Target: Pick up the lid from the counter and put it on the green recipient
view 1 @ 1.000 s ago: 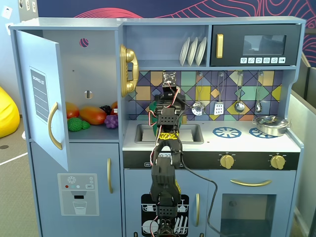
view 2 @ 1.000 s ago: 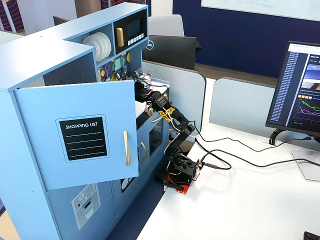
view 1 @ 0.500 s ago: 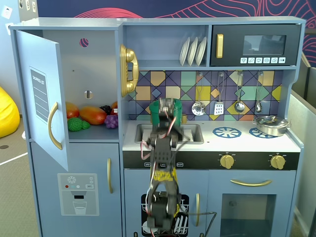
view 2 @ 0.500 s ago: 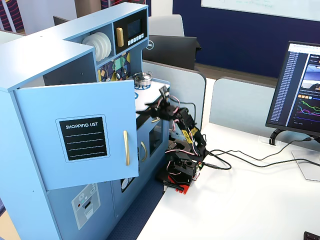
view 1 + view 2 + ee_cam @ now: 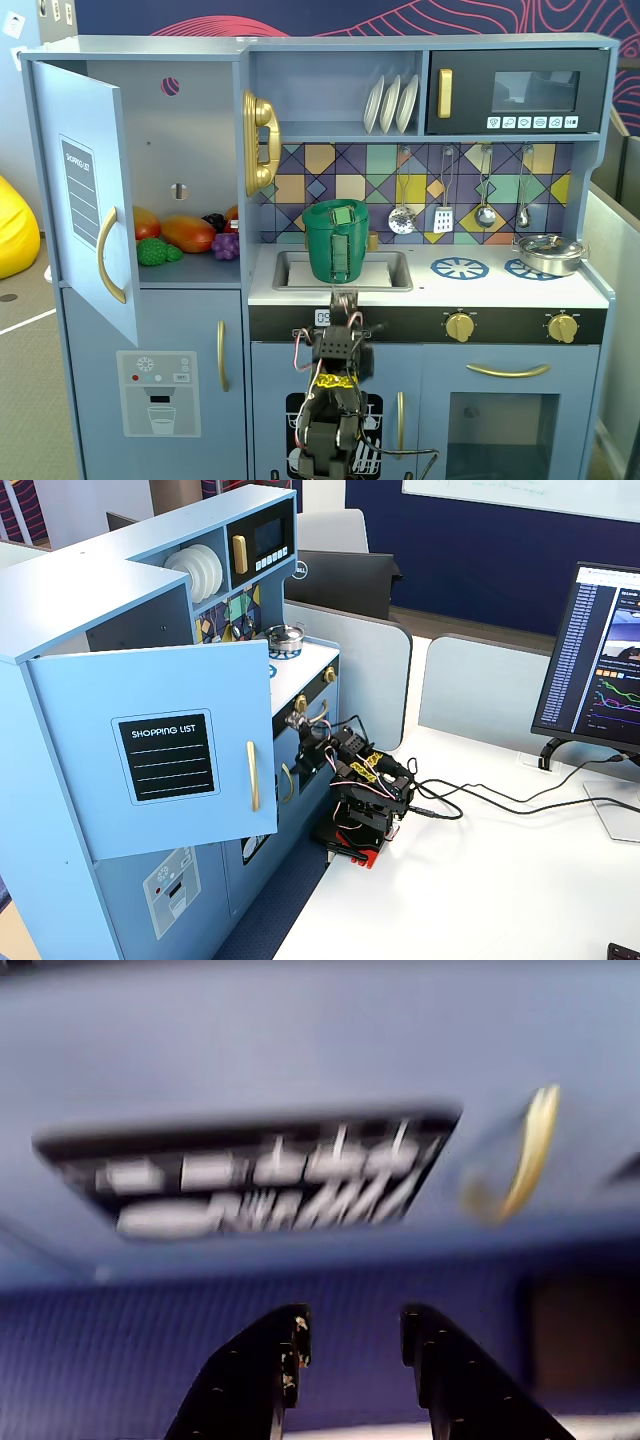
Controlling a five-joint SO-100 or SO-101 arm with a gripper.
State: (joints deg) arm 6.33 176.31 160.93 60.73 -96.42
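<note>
**A:** Where did the green recipient (image 5: 337, 243) stand?

**B:** In the sink basin (image 5: 290, 268) of the toy kitchen, seen in a fixed view. It was a tall, dark green plastic cylinder with a strap-like handle running down its front, and something green capped its top. I couldn't tell whether that was the lid seated there; no separate green disc showed on the white counter (image 5: 420, 290).

**A:** And the gripper?

**B:** In the wrist view, which was blurred, the gripper (image 5: 352, 1332) had its two black, angular fingers apart with nothing between them. It faced the blue cabinet front, with a dark printed panel (image 5: 250, 1175) and a curved gold handle (image 5: 530, 1150) above it. In a fixed view the arm (image 5: 335, 390) sat folded low before the cabinet, below the counter edge, wires looping around it.

**A:** Anything else on the counter?

**B:** A low shiny steel pot (image 5: 548, 252) rested on the right blue spoked burner ring (image 5: 522, 268); another ring (image 5: 459, 267) lay bare beside it.
</note>
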